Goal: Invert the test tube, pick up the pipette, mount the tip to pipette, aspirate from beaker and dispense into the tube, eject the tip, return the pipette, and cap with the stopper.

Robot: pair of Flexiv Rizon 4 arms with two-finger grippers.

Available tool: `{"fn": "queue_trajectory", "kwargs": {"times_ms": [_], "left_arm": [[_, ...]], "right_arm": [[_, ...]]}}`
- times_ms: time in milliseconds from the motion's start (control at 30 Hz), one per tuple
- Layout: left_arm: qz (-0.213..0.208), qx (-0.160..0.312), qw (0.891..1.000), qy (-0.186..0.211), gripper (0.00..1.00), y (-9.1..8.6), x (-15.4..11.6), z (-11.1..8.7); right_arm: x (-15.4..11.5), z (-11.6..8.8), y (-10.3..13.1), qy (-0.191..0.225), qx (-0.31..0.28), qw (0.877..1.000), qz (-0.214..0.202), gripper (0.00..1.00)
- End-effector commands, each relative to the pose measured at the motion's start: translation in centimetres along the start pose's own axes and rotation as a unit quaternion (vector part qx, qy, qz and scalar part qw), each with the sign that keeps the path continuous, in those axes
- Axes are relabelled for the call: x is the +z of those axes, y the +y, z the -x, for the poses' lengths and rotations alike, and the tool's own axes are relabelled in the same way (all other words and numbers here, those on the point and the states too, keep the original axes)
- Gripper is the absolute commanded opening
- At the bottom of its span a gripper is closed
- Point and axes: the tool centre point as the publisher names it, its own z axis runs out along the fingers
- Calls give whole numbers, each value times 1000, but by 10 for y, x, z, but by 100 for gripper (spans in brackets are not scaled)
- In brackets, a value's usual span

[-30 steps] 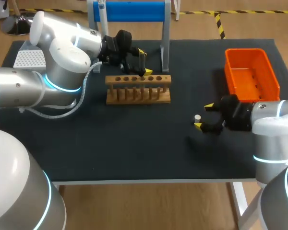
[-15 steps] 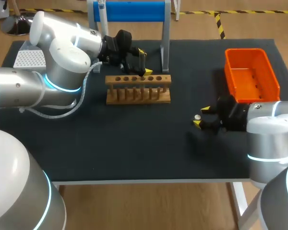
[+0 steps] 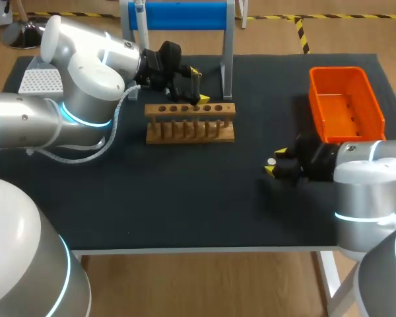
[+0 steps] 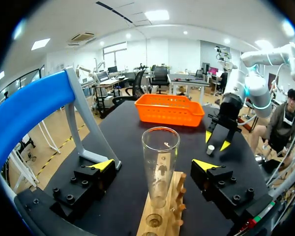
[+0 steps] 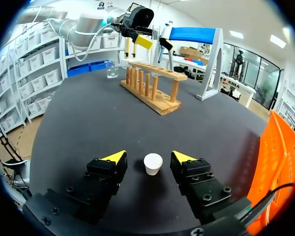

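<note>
Straddling stopper [image 5: 153,163], R gripper [image 5: 147,156] open, tube [image 4: 160,167] in rack [image 3: 190,135]

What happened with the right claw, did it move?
Yes. The right gripper slid a little further along the table onto the white stopper, which stayed put. Its open fingers now sit either side of the stopper without touching it.

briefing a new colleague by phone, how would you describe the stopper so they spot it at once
Find the orange basket at the table's right side; just in front of it, the right gripper sits low over the black top. Between its open yellow-tipped fingers, untouched, stands the stopper: a small white tapered plug, the only loose item there, well apart from the wooden rack.
</note>
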Motion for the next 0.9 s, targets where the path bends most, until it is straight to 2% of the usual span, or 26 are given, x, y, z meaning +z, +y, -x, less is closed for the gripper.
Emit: {"fn": "queue_trajectory", "kwargs": {"times_ms": [33,200,300,467,767,900], "left_arm": [[-1,0,1000,0,100,1,0,0],[-1,0,1000,0,100,1,0,0],[-1,0,1000,0,100,1,0,0],[-1,0,1000,0,100,1,0,0],[-1,0,1000,0,100,1,0,0],[-1,0,1000,0,100,1,0,0]], "right_arm": [[4,0,-2,-2,0,1000,0,57],[6,0,-3,-2,0,1000,-1,60],[8,0,-3,-2,0,1000,-2,58],[10,0,-3,-3,2,1000,-1,48],[11,2,-3,-4,5,1000,0,46],[11,2,-3,-4,5,1000,0,42]]}}
